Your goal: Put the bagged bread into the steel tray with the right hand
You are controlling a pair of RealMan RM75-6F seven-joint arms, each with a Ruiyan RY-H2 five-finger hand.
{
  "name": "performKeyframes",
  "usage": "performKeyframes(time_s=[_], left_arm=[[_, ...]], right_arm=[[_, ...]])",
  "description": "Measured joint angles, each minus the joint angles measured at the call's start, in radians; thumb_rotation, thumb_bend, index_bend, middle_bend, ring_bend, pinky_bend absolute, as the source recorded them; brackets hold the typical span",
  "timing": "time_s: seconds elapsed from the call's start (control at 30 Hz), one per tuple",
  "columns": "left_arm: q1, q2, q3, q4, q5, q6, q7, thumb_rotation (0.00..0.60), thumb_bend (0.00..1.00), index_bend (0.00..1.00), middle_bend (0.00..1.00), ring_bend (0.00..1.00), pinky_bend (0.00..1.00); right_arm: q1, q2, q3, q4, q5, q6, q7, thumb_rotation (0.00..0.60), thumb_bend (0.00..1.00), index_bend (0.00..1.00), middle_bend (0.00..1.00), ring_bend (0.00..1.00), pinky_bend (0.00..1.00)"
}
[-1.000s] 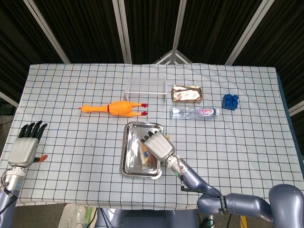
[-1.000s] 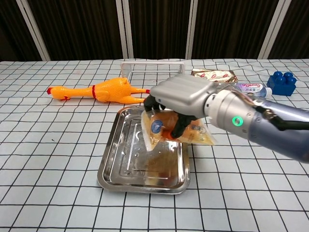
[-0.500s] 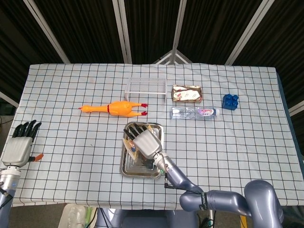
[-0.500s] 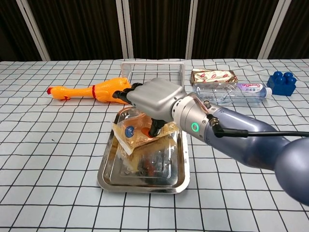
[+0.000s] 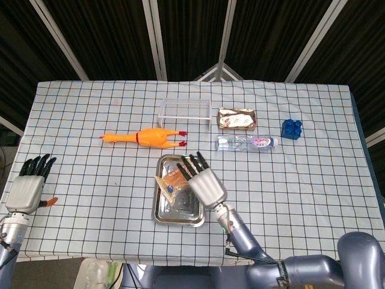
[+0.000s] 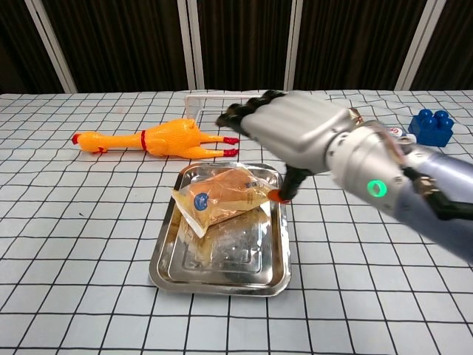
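Observation:
The bagged bread (image 6: 220, 199) (image 5: 172, 180), a clear bag with a brown loaf and a blue round sticker, lies in the upper half of the steel tray (image 6: 174, 265) (image 5: 157, 211). My right hand (image 6: 295, 138) (image 5: 203, 182) hovers above the tray's right side with its fingers spread and nothing in it; its thumb tip is close to the bag's right end. My left hand (image 5: 28, 187) hovers at the table's left edge, fingers stretched out, holding nothing.
A rubber chicken (image 5: 148, 138) lies behind the tray. Further back stand a clear plastic box (image 5: 184, 110), a snack packet (image 5: 237, 118), a water bottle (image 5: 246, 143) and a blue brick (image 5: 292, 128). The small orange thing (image 5: 53, 200) is my left hand's thumb tip.
My right hand has let go of the bagged bread, which now lies in the tray. The hand has opened and lifted up to the right. The left hand shifted slightly.

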Motion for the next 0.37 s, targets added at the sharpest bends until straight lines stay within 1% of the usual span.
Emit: performKeyframes(time_s=[0.07,0.13,0.23,0.27,0.33,0.37], left_arm=[[0.005,0.001,0.005,-0.004,0.018,0.016,-0.003,0.6,0.03,0.0,0.0,0.0,0.0],[0.011,0.001,0.013,-0.008,0.044,0.038,-0.007,0.6,0.03,0.0,0.0,0.0,0.0],[0.021,-0.004,0.027,-0.012,0.088,0.072,-0.009,0.6,0.02,0.0,0.0,0.0,0.0],[0.026,-0.007,0.031,-0.014,0.099,0.085,-0.007,0.6,0.02,0.0,0.0,0.0,0.0],[0.035,-0.016,0.037,-0.022,0.107,0.106,0.009,0.6,0.02,0.0,0.0,0.0,0.0],[0.039,-0.019,0.039,-0.028,0.109,0.111,0.02,0.6,0.02,0.0,0.0,0.0,0.0]], right_arm=[[-0.047,0.066,-0.042,-0.023,-0.054,0.056,0.046,0.6,0.29,0.0,0.0,0.0,0.0],[-0.089,0.112,-0.081,-0.026,-0.102,0.085,0.119,0.6,0.29,0.0,0.0,0.0,0.0],[-0.172,0.18,-0.152,0.002,-0.183,0.144,0.298,0.6,0.29,0.0,0.0,0.0,0.0],[-0.21,0.206,-0.179,0.028,-0.212,0.175,0.382,0.6,0.29,0.0,0.0,0.0,0.0],[-0.265,0.238,-0.214,0.082,-0.248,0.218,0.514,0.6,0.29,0.0,0.0,0.0,0.0],[-0.298,0.26,-0.233,0.12,-0.267,0.241,0.604,0.6,0.29,0.0,0.0,0.0,0.0]])
